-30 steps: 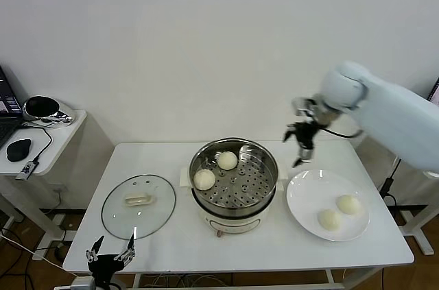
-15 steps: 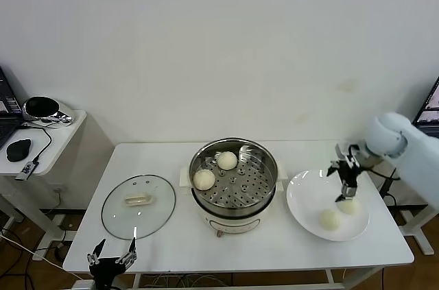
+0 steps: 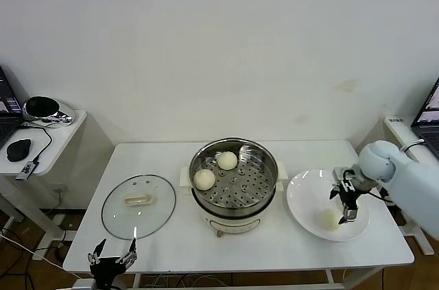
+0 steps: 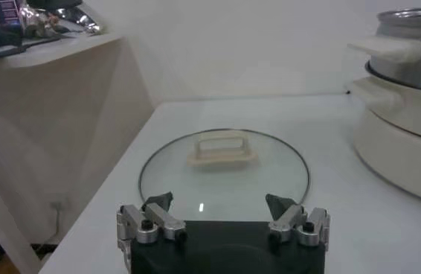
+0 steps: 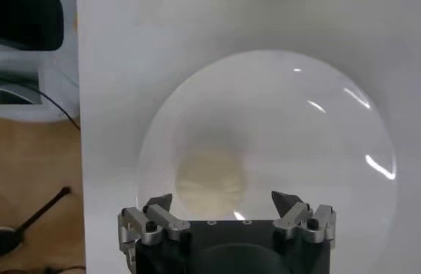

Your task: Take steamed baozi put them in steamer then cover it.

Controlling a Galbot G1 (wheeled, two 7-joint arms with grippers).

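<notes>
With its jaws spread wide and empty, the right gripper [image 3: 348, 202] should straddle the baozi [image 5: 210, 178] at the plate's [image 3: 302, 197] six o'clock, then close gently.

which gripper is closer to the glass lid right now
Left. The left gripper sits open at the table's near edge, just in front of the glass lid. The right gripper is open over the white plate, to the right of the steamer.

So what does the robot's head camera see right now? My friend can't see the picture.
The right gripper, open, hangs over a white plate by a bun. Two buns sit in the steamer mid-table, the glass lid lies flat to its left, and the left gripper waits at the front edge.
</notes>
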